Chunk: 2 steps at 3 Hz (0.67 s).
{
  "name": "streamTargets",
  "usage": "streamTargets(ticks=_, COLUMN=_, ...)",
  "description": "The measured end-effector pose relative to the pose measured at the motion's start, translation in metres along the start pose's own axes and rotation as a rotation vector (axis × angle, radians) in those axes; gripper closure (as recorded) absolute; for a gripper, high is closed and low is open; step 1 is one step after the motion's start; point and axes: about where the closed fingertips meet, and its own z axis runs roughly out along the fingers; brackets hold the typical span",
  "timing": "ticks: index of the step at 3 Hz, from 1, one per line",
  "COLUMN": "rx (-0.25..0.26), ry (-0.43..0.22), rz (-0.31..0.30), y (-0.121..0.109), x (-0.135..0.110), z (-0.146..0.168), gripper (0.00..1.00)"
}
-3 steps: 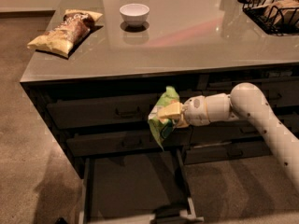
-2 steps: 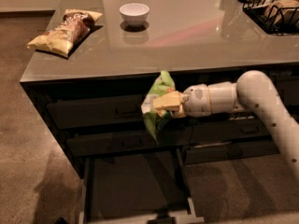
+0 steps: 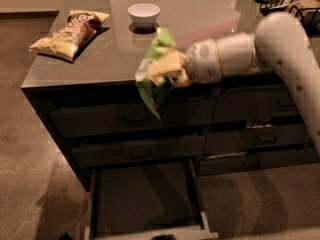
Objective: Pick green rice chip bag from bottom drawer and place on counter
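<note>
Hand (image 3: 169,70) tight around green rice chip bag (image 3: 150,90) at counter (image 3: 100,56) edge, white bowl (image 3: 144,14) and brown chip bag (image 3: 70,31) beyond

Blurred: gripper (image 3: 164,70), green rice chip bag (image 3: 150,95), at counter (image 3: 85,59) edge.

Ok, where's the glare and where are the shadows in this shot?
Camera view: dim, warm light; a pale sheen with a pinkish streak lies on the glossy grey-beige counter right of the small white bowl, which casts a soft shadow forward. The open dark grey bottom drawer sits in deep shadow. The gripper, at the counter's front edge, holds the crinkly light-green rice chip bag.
</note>
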Motion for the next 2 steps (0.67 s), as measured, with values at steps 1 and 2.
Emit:
streamTargets(ticks=1, rx=-0.046, ry=0.035, rz=0.037, y=-0.027, x=0.052, z=0.009, gripper=1.0)
streamTargets(ticks=2, rx=-0.038, ry=0.102, rz=0.141, y=-0.028, x=0.1, z=0.017, gripper=1.0)
